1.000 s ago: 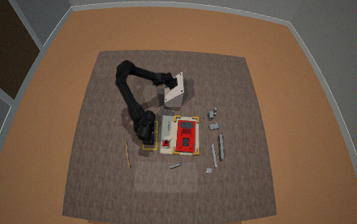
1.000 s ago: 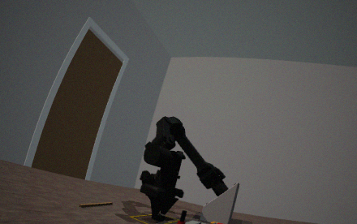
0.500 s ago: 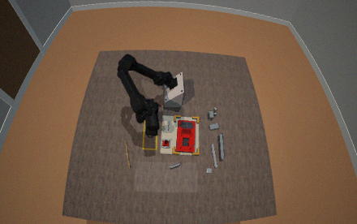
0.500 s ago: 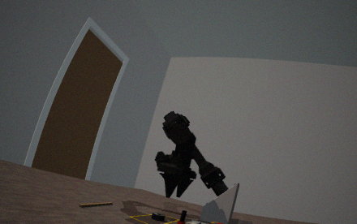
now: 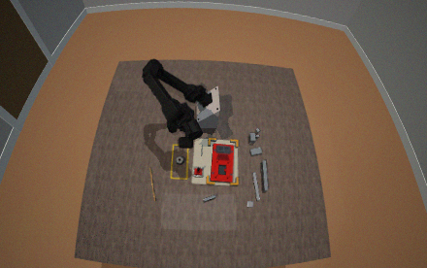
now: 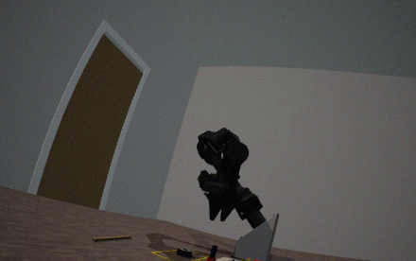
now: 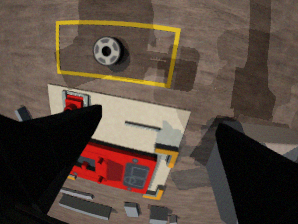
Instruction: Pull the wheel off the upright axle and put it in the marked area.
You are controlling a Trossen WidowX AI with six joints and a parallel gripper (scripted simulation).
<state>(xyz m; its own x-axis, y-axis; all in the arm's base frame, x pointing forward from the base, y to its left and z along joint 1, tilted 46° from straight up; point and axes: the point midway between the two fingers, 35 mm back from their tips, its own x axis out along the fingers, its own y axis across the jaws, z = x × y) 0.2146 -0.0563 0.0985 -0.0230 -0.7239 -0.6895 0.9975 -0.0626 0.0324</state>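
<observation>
The wheel (image 5: 180, 159) (image 6: 184, 252) (image 7: 100, 55), dark with a grey spoked face, lies flat on the table inside the yellow outline (image 5: 180, 179) (image 7: 120, 23), touching none of its lines. The upright axle (image 6: 214, 250) is a dark post and carries no wheel. Its red base (image 5: 198, 172) (image 7: 74, 102) sits on the cream board (image 5: 201, 181) (image 7: 107, 131). My gripper (image 6: 217, 219) (image 7: 160, 119) is wide open and empty. It hangs well above the table, clear of the wheel and the axle.
A red panel (image 5: 216, 174) (image 7: 142, 159) lies on the board between orange corner brackets. Several grey blocks and bars lie beyond it, including a long bar (image 5: 265, 176) (image 7: 85, 207). A thin yellowish stick (image 5: 152, 184) (image 6: 112, 238) lies on the outline's other side. A pale slanted plate (image 5: 210, 103) (image 6: 257, 241) stands by the arm.
</observation>
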